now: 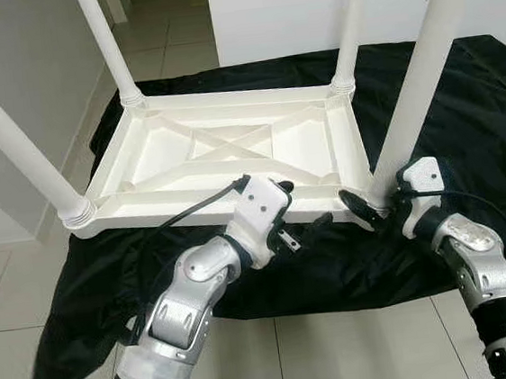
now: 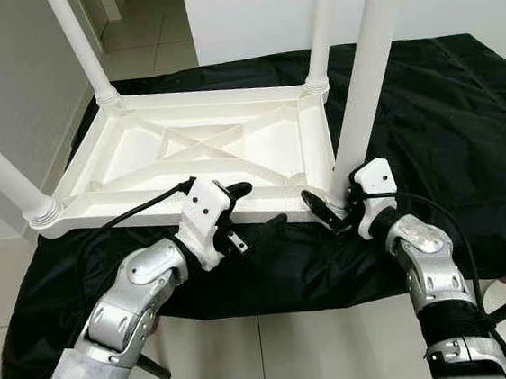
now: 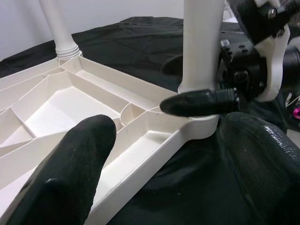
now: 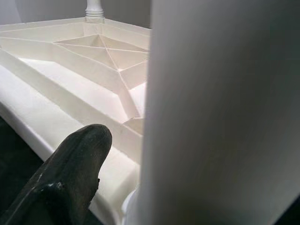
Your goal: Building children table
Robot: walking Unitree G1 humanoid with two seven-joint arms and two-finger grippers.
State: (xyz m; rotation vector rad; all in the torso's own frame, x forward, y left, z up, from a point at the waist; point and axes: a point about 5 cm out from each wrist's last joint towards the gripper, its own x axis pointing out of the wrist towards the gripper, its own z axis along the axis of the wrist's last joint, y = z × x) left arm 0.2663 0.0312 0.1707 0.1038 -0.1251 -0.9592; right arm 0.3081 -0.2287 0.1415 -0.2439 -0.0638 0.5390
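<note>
A pale tiled floor (image 1: pixel 343 352) runs up to a white wall (image 1: pixel 279 10) at the far side, with another wall close on the robot's left and a doorway gap between them. A black cloth (image 1: pixel 461 104) is spread over a raised surface, and its near edge stops just ahead of the robot. Open cloth lies to the right of the table, while bare tiles lie nearer than the cloth.

A white plastic table (image 1: pixel 222 156) lies upside down on the cloth, its ribbed underside facing up with crossed braces inside a raised rim. Four white legs stand up from its corners. The near right leg (image 1: pixel 414 82) rises steeply beside the right arm and leans a little toward the right. The table's near rim lies close to the cloth's near edge, and its left corner reaches the cloth's left edge.

The right pincer (image 2: pixel 329 210) is at the foot of the near right leg, where the leg meets the table corner. One black finger (image 3: pixel 199 101) lies across the leg's base, touching it; the wrist view shows the leg right against the pincer, with its fingers open around the leg.

The left pincer (image 1: pixel 302 210) hovers just left of that corner, over the table's near rim. Its fingers are spread apart and hold nothing, one over the table's underside and one over the cloth.
</note>
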